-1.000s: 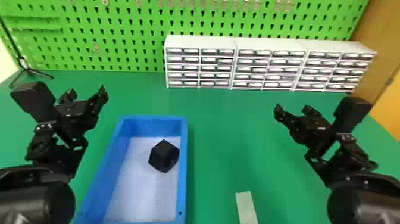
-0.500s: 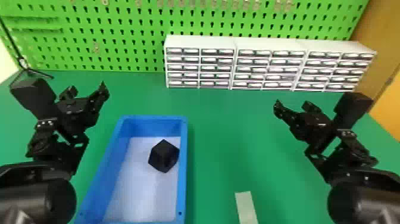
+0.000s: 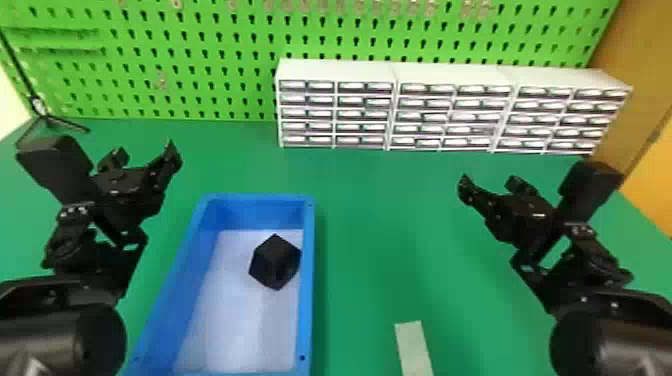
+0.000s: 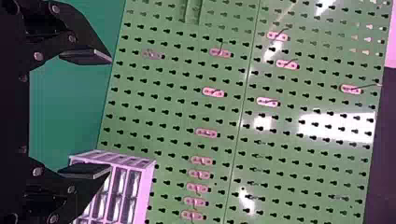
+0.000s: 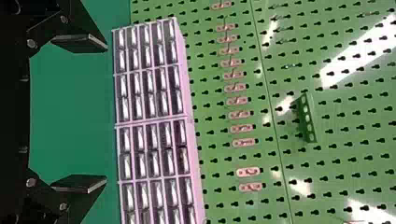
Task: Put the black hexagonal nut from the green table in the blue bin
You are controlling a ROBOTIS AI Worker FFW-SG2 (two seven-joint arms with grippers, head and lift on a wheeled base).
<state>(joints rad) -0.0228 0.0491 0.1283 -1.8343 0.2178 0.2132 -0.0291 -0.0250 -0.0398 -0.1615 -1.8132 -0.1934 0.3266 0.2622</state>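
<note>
Nut [image 3: 275,262] and blue bin [image 3: 255,198] had not shifted; the nut sat inside, near the right wall [image 3: 307,300]. Your left gripper [image 4: 110,114] and right gripper [image 5: 106,112] had kept nearly still, fingers spread and empty, well apart from it. Your placing looked finished, so you needed no further grasp.

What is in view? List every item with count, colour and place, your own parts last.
Hexagonal nut: one, black, inside the bin
Bin: one, blue, on the table's left
Table: one, green, under the bin
Strip: one, pale, right of the bin
Drawer units: three, white, table's back
Pegboard: one, green, behind the table
Hooks: many, pinkish, on the pegboard
Stand: one, black, back left
Panel: one, orange-brown, far right
Left gripper: one, black, left side, open
Right gripper: one, black, right side, open
</note>
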